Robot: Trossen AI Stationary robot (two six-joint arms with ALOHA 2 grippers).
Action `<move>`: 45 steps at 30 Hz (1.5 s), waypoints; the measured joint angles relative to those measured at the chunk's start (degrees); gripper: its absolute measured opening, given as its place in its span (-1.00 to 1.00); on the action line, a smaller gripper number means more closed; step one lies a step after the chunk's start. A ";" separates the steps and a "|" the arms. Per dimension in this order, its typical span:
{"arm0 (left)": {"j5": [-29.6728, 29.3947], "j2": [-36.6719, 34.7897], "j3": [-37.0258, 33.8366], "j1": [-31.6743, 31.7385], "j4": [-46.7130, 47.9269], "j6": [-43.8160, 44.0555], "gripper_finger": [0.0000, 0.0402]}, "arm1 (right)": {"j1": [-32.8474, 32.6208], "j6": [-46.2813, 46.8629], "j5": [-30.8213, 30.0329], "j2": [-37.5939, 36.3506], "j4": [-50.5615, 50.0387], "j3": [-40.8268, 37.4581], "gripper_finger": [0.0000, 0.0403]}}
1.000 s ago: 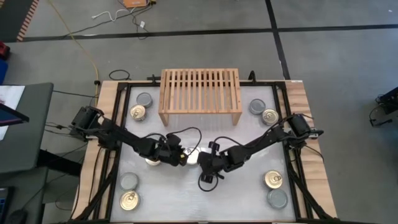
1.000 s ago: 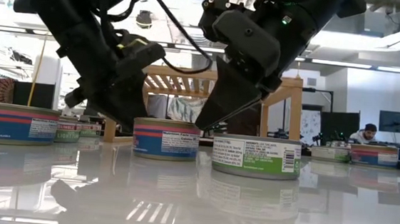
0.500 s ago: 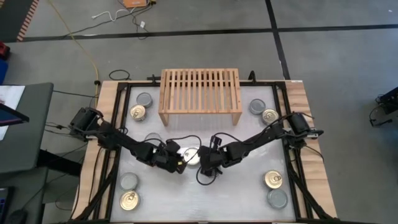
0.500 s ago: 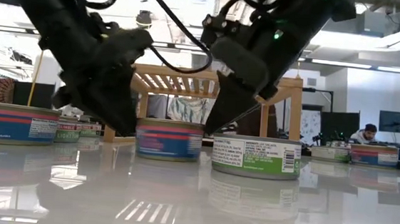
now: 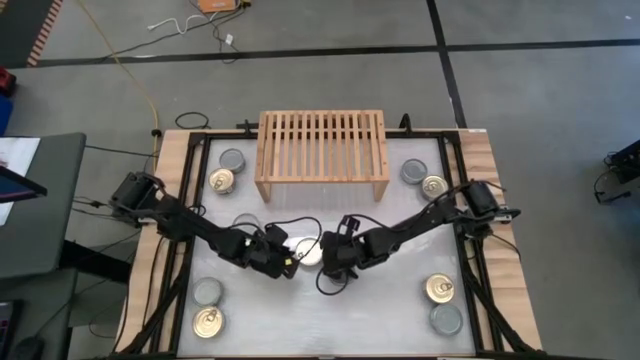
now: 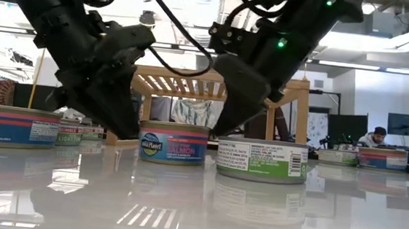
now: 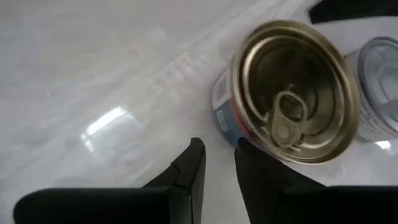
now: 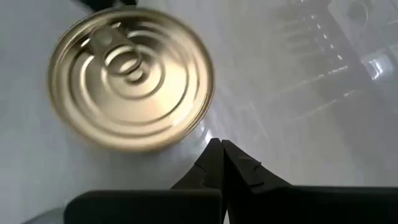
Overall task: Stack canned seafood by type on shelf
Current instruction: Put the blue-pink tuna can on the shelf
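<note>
- Along the table's point(image 5: 330, 330) near edge, two pairs of tins stand at the corners. At the near left corner are a silver-topped tin point(image 5: 208, 292) and a gold-topped tin point(image 5: 208, 322). At the near right corner are a gold pull-ring tin point(image 5: 440, 289) and a plain grey tin point(image 5: 446, 319).
- In the middle of the table, both arms reach inward and point their tips at each other.
- The left gripper point(image 5: 290, 262) is low over the surface. Its fingers point(image 7: 189, 171) are a narrow slit apart with nothing between them.
- Just beside the left gripper's tip is a gold pull-ring salmon tin point(image 7: 292, 118) with a blue and red label. It stands upright, and a silver-topped neighbour point(image 7: 380, 84) is close against it.
- The right gripper point(image 5: 328, 258) faces it from the other side with its fingers point(image 8: 214, 163) pressed together, holding nothing.
- A gold-lidded tin point(image 8: 132, 78) sits just off the right gripper's tip.
- From table height, a green-labelled tin point(image 6: 262, 159) stands under the right arm, and the Wild Planet salmon tin point(image 6: 173, 143) is between the two arms.
- Farther back on the left side stand a grey-topped tin point(image 5: 232, 159) and a gold one point(image 5: 221, 181).
- On the right side stand another grey tin point(image 5: 413, 171) and a gold tin point(image 5: 434, 186).
- The shelf point(image 5: 322, 150), a slatted light-wood rack, stands at the middle of the far edge. No tin is on its top.
- A person point(image 6: 375, 135) sits in the room beyond.
</note>
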State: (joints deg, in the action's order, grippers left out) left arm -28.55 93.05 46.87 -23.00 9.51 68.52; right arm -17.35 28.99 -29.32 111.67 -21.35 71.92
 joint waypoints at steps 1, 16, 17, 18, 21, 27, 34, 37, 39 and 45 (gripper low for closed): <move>-0.14 -0.31 0.00 0.22 0.47 -0.07 -0.59 | -0.29 0.66 0.13 -0.04 -0.41 0.00 -0.89; -1.75 -1.17 0.00 4.66 0.96 -6.05 -0.59 | -3.32 -0.35 6.73 0.05 4.44 0.00 -0.89; -1.53 -1.17 0.00 4.65 -0.02 -6.91 -0.59 | -3.27 -0.56 6.68 0.05 4.42 0.00 -0.89; -1.30 -1.17 0.00 4.62 -1.01 -7.79 -0.59 | -3.09 -0.79 6.54 0.05 4.40 0.00 -0.89; -1.02 -1.17 0.00 4.12 -2.97 -9.76 -0.59 | -2.41 -0.98 6.08 0.05 4.32 0.00 -0.89; -1.04 -1.17 0.00 3.16 -1.45 -7.01 -0.59 | -1.21 -0.99 5.52 0.07 3.81 0.00 -0.89; -1.04 -1.17 0.00 2.38 -0.91 -6.10 -0.59 | -0.65 -1.02 5.33 0.07 3.29 0.00 -0.89; -1.30 -1.17 0.00 2.38 -0.63 -4.97 -0.59 | -0.85 -0.98 4.94 -0.41 0.97 -0.01 -0.89; -1.42 -1.17 0.00 2.38 0.78 -4.34 -0.59 | -1.21 -0.46 4.58 -1.42 -1.17 -0.04 -0.89; -1.65 -1.15 0.00 2.38 2.98 -3.74 -0.59 | -2.42 3.91 -0.03 -5.18 -9.68 -0.02 -0.89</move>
State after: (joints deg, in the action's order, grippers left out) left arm -30.19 91.90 46.87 -20.62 12.49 64.77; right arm -19.77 32.90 -29.35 106.49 -31.03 71.90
